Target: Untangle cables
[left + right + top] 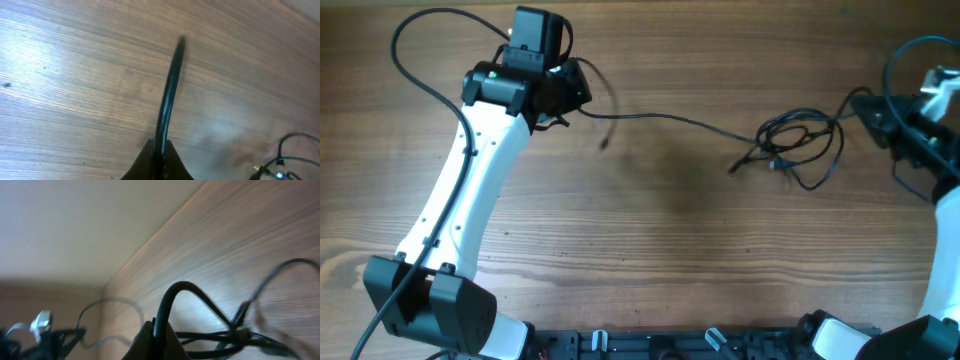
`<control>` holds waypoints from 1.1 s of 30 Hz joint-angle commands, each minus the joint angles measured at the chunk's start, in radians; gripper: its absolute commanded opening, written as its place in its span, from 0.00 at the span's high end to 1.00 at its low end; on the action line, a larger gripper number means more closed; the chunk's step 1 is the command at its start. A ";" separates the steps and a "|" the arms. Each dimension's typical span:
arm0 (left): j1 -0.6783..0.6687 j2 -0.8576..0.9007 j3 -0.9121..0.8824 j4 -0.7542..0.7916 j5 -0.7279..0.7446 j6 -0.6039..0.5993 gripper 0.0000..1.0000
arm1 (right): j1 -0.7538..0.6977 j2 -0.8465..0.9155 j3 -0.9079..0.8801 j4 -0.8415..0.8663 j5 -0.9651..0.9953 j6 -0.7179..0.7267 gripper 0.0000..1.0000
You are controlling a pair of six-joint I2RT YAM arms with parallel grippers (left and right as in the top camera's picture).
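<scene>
Soft even light, blurred wrist views

Cables (pixel 800 148): thin, black, knotted in loose loops w/ small plug ends, hanging right of ctr above table. Long cable (pixel 670 120) runs left out of knot to L gripper (pixel 570 97) and is pinched there; its free end (pixel 605 145) curves back down just beside, blurred. Knot's right loop is pinched in R gripper (pixel 868 110), arching up from the fingers.
</scene>
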 commanded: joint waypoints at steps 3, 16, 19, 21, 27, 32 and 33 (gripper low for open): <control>0.005 -0.006 0.002 0.018 0.064 0.069 0.89 | 0.253 -0.015 0.011 0.015 -0.068 -0.012 0.96; -0.002 -0.003 0.002 0.032 0.803 0.523 0.27 | 0.389 -0.015 0.029 0.289 -0.092 0.246 0.95; -0.002 -0.003 0.002 0.032 0.802 0.523 0.23 | 0.390 -0.018 0.072 0.288 -0.101 0.273 0.95; -0.003 -0.003 0.002 0.032 0.800 0.523 0.19 | 0.390 -0.027 0.087 0.279 -0.087 0.273 0.95; -0.008 -0.002 0.000 0.035 0.740 0.520 0.21 | 0.423 -0.072 0.095 0.095 0.183 0.190 0.95; -0.015 -0.002 -0.001 0.033 0.616 0.500 0.96 | 0.424 -0.071 0.094 0.008 0.267 0.120 0.95; -0.011 -0.002 0.000 0.038 0.595 0.484 0.96 | 0.424 -0.071 0.094 -0.014 0.299 0.099 0.95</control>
